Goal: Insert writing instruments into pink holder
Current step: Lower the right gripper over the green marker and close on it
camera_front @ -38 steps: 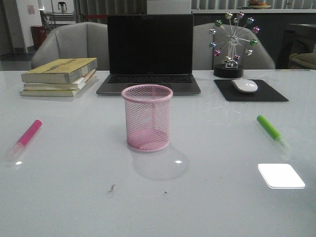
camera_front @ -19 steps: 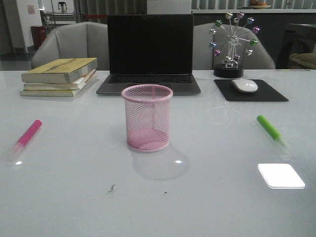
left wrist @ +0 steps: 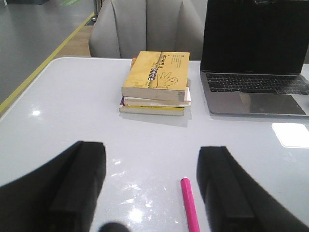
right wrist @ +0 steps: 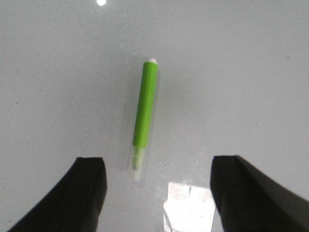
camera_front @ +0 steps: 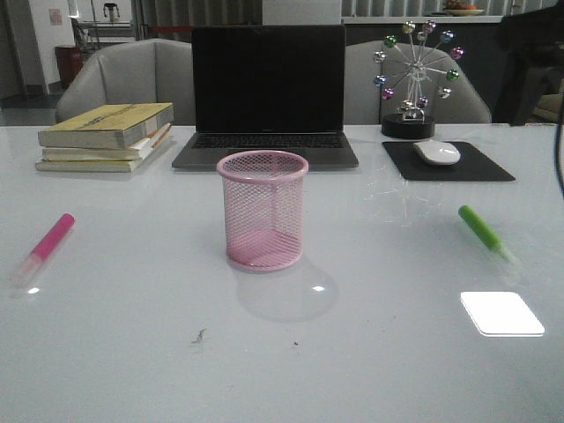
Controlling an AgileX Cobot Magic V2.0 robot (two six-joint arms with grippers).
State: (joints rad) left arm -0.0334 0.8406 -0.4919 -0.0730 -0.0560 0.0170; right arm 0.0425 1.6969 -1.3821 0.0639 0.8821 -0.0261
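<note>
Glossy white surface offers little friction, so a marker may roll or skid under an off-centre pinch. Pink holder stands upright at centre, light enough to tip if struck. Pink marker lies flat left, green marker right; left claw is part open and right claw is open, both empty.
</note>
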